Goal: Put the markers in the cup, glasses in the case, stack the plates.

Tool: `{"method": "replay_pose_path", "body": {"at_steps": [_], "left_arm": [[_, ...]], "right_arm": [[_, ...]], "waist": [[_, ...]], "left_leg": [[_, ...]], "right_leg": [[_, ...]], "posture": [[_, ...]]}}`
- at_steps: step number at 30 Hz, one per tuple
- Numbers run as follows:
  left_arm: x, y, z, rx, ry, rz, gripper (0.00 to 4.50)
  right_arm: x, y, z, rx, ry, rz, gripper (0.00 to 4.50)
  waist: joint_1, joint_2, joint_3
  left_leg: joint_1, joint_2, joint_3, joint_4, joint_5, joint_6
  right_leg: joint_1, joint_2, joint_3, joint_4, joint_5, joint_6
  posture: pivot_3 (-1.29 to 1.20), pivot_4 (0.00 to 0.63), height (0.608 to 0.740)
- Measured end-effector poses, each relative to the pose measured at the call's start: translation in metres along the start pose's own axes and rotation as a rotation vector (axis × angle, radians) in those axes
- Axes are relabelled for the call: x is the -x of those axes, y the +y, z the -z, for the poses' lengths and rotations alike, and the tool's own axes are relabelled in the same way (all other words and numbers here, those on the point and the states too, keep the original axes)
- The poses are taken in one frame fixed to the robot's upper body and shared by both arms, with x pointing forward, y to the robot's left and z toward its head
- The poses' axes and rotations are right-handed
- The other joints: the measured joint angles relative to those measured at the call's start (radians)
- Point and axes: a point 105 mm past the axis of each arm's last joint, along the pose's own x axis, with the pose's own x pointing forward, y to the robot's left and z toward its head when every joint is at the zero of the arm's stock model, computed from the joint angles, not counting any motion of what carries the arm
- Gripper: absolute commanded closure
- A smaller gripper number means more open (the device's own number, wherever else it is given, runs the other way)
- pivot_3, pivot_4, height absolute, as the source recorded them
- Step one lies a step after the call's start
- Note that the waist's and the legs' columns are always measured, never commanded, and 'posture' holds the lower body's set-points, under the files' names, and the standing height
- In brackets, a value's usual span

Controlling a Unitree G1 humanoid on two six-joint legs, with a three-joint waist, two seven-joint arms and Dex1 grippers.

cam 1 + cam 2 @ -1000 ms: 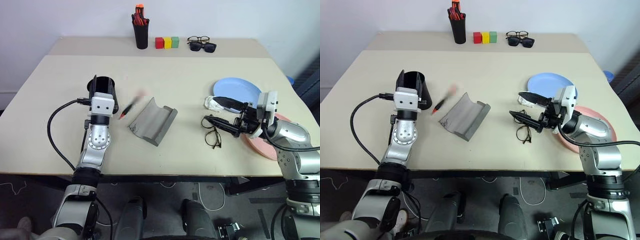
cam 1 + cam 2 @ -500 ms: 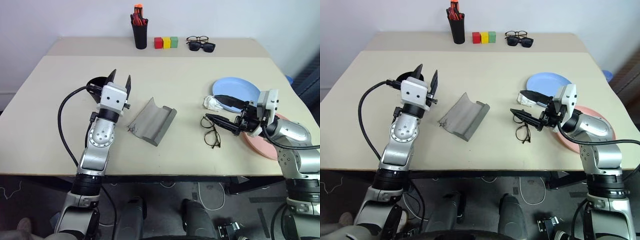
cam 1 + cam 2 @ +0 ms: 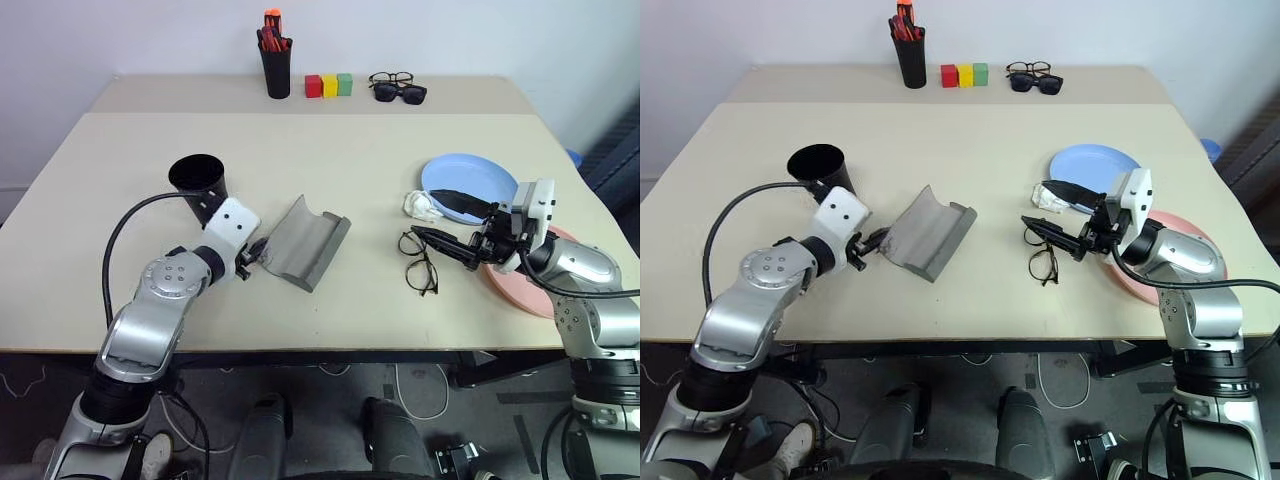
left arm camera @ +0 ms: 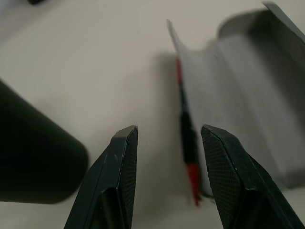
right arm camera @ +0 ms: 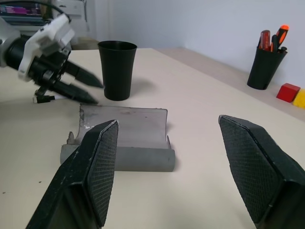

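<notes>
Red and black, a marker [image 4: 187,138] lies on the counter [image 3: 360,160] tight against the near-left edge of the open grey case [image 3: 305,241]. The left claw [image 3: 256,256] points at it, fingers [image 4: 120,167] parted and empty, one on each side of the pen without touching. Just behind the claw stands the black cup [image 3: 199,183], upright. The second marker cannot be made out.

Wire glasses [image 3: 421,262] lie right of the case, well apart from it. The right claw [image 3: 447,228] hovers above them, wide open and holding nothing. A crumpled white scrap [image 3: 420,206] sits beside the blue plate [image 3: 470,181]; the pink plate [image 3: 520,290] lies nearer the right edge, partly under the right arm.

Along the far edge are a pen holder [image 3: 275,62], three coloured blocks [image 3: 329,84], spare spectacles and sunglasses [image 3: 400,92].
</notes>
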Motion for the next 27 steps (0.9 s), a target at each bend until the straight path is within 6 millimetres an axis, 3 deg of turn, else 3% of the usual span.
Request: {"method": "replay_pose_path", "body": {"at_steps": [6, 14, 20, 27], "left_arm": [[0.001, 0.003, 0.002, -0.001, 0.021, -0.012, 2.41], [0.011, 0.032, 0.009, 0.003, 0.030, -0.125, 2.41], [0.010, 0.031, 0.020, 0.015, 0.061, -0.110, 2.41], [-0.008, 0.012, 0.022, 0.041, 0.061, -0.043, 2.41]], "right_arm": [[0.000, 0.000, 0.000, 0.000, -0.001, 0.005, 1.08], [0.000, 0.000, 0.000, 0.002, -0.007, 0.013, 1.08], [-0.001, 0.000, 0.000, 0.003, -0.007, 0.012, 1.08], [-0.001, 0.000, 0.000, 0.004, -0.008, 0.018, 1.08]], "waist": [[-0.008, 0.000, 0.000], [-0.008, 0.000, 0.000], [-0.006, 0.000, 0.000], [-0.005, 0.000, 0.000]], "left_leg": [[0.000, 0.000, 0.000, 0.000, 0.000, 0.000], [0.000, 0.000, 0.000, 0.000, 0.000, 0.000], [0.000, 0.000, 0.000, 0.000, 0.000, 0.000], [0.000, 0.000, 0.000, 0.000, 0.000, 0.000]], "right_leg": [[0.000, 0.000, 0.000, 0.000, 0.000, 0.000], [0.000, 0.000, 0.000, 0.000, 0.000, 0.000], [0.000, 0.000, 0.000, -0.001, 0.000, 0.000], [0.000, 0.000, 0.000, 0.000, 0.000, 0.000]], "posture": [[0.00, 0.150, 0.740], [0.00, 0.150, 0.740], [0.00, 0.150, 0.740], [0.00, 0.150, 0.740]]}}
